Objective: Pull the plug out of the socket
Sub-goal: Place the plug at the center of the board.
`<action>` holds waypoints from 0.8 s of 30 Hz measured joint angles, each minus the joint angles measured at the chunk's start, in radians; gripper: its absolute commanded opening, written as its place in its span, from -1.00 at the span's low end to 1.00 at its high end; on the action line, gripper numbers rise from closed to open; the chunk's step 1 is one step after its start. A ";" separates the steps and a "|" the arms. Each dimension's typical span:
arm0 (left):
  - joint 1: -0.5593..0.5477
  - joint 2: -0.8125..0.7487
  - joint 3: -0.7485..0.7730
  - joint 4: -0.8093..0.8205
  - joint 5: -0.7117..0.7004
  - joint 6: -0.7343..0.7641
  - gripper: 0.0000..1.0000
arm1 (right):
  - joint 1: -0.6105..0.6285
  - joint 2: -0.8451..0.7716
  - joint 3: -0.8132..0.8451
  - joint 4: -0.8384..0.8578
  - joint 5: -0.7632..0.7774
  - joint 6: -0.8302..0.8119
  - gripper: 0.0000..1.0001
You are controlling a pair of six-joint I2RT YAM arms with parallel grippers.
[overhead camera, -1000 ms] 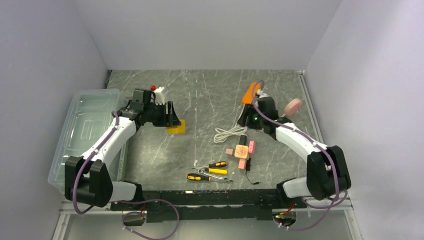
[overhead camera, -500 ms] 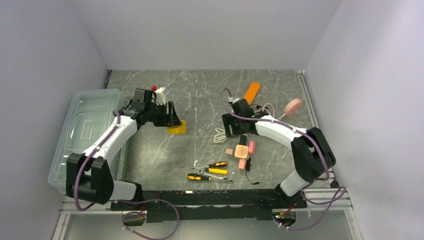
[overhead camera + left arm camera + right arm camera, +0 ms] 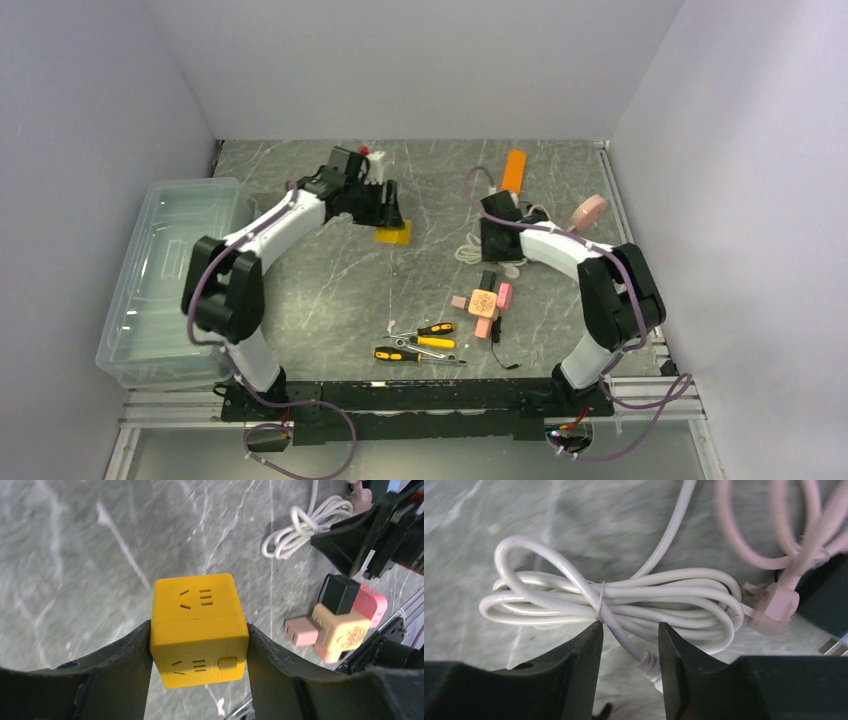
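Note:
My left gripper [image 3: 393, 226] is shut on a yellow cube socket [image 3: 395, 237], its fingers clamping two opposite sides in the left wrist view [image 3: 199, 630]; no plug shows in its visible faces. My right gripper [image 3: 497, 245] is closing around the plug end of a coiled white cord [image 3: 470, 252]. In the right wrist view the cord's [image 3: 624, 600] ribbed strain relief [image 3: 650, 669] sits between the fingers; the plug body is hidden. A peach cube socket [image 3: 483, 301] with a black plug [image 3: 487, 280] and pink plugs [image 3: 504, 293] lies nearer the front.
A clear plastic bin [image 3: 160, 290] stands at the left. An orange piece [image 3: 514, 170] and a pink disc [image 3: 588, 211] lie at the back right. Screwdrivers [image 3: 425, 340] lie near the front. A pink cord with plug [image 3: 776, 607] lies beside the white cord.
My left gripper carried the yellow socket right and toward the back. My right gripper dropped onto the white cord, then shifted right, and the cord moved with it.

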 measured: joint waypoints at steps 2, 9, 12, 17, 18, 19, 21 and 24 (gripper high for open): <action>-0.034 0.078 0.074 0.012 -0.002 -0.007 -1.00 | -0.072 -0.002 -0.003 0.014 -0.015 0.014 -0.12; -0.088 0.324 0.243 0.029 -0.003 -0.031 -1.00 | -0.231 -0.017 -0.032 0.058 -0.045 0.029 0.00; -0.096 0.408 0.322 0.028 -0.002 -0.047 -1.00 | -0.230 -0.048 -0.051 0.066 -0.077 0.033 0.18; -0.106 0.520 0.468 0.056 -0.006 -0.081 -1.00 | -0.228 -0.148 -0.089 0.072 -0.154 0.057 0.70; -0.107 0.537 0.490 0.059 -0.001 -0.087 -1.00 | -0.228 -0.171 -0.097 0.072 -0.169 0.064 0.75; -0.108 0.557 0.514 0.064 0.003 -0.094 -0.97 | -0.228 -0.192 -0.104 0.072 -0.178 0.070 0.79; -0.109 0.594 0.559 0.074 0.019 -0.111 -0.86 | -0.228 -0.227 -0.116 0.071 -0.203 0.077 0.86; -0.111 0.652 0.626 0.096 0.034 -0.135 -0.43 | -0.228 -0.283 -0.140 0.069 -0.238 0.096 0.93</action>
